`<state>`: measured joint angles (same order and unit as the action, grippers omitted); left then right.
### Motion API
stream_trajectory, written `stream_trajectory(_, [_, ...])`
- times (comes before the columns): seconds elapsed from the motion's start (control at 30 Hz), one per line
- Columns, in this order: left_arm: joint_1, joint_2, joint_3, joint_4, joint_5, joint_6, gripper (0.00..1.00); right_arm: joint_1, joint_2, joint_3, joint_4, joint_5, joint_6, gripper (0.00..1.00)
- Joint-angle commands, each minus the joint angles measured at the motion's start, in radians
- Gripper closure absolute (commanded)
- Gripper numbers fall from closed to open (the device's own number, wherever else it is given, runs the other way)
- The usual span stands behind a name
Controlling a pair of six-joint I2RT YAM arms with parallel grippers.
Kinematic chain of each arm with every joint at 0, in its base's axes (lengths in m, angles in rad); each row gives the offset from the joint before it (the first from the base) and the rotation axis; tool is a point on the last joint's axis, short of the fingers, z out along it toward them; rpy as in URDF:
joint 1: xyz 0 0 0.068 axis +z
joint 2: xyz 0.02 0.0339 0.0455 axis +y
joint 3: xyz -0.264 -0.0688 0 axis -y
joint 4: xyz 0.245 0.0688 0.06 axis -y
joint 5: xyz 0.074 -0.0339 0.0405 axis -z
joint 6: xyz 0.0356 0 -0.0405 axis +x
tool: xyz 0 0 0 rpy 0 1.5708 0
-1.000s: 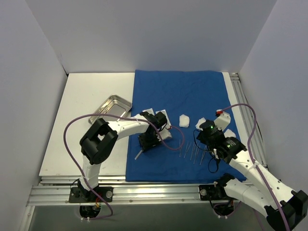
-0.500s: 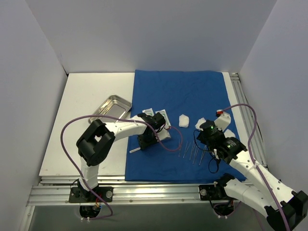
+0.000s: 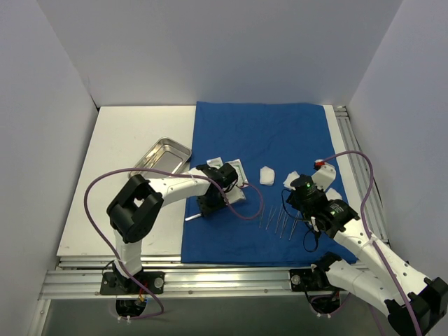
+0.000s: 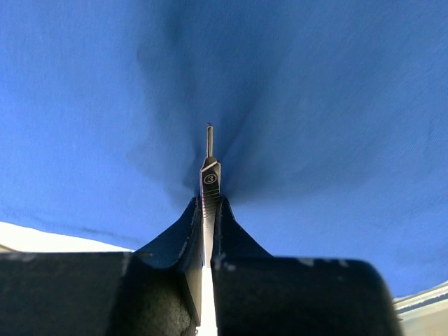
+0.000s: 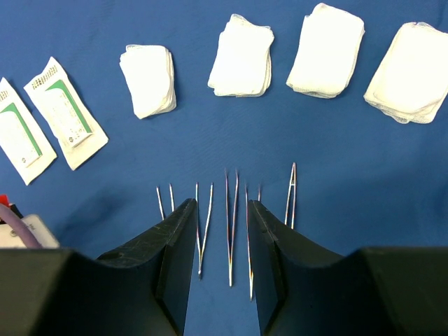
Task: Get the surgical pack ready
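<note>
**Top camera:** A royal-blue drape [image 3: 280, 133] lies spread flat on the white worktop [image 3: 119, 140]. The steel tray [image 3: 162, 155] stands on bare surface just off the drape's left edge. The left end effector [image 3: 205, 208] is low near that edge, with a thin metal handle [image 3: 192, 218] jutting out toward the worktop.

**Left wrist camera:** The fingers are pinched tight on that handle. A stamped "3" is legible here and unreadable from above.

**Right wrist camera:** The right end effector [image 5: 218, 204] is partly open above a row of loose instruments [image 5: 231, 224]. Beyond them on the cloth lie four gauze wads [image 5: 241, 54] and two sachets [image 5: 66, 112].
</note>
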<state>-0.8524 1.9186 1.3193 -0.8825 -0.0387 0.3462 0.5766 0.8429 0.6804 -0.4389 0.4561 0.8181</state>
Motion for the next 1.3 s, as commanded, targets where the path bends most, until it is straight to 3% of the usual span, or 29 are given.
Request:
stream_trajectory(0.0, [0.015,-0.064,-0.005,-0.036,-0.024,0.004,0.98,-0.003,-0.007,0.016,-0.024,0.038,0.006,0.69])
stream_trajectory(0.17, [0.016,-0.081,-0.011,-0.036,-0.004,0.007,0.93,-0.003,-0.005,0.018,-0.024,0.038,0.004,0.69])
stream_trajectory(0.43, [0.049,-0.122,0.011,-0.039,0.010,0.004,0.98,-0.003,-0.010,0.019,-0.026,0.039,0.006,0.69])
stream_trajectory(0.67, [0.246,-0.197,0.110,-0.064,0.011,0.028,0.98,-0.003,-0.013,0.019,-0.023,0.039,0.004,0.69])
stream_trajectory(0.9, [0.545,-0.146,0.190,-0.029,0.014,0.089,0.98,-0.003,-0.024,0.018,-0.020,0.038,0.001,0.69])
stream_trajectory(1.13, [0.694,0.006,0.251,0.037,0.005,0.109,0.98,-0.003,-0.021,0.016,-0.015,0.030,-0.004,0.69])
stream_trajectory(1.27, [0.714,0.075,0.270,0.077,-0.010,0.112,0.98,-0.001,-0.024,0.015,-0.014,0.030,-0.004,0.69])
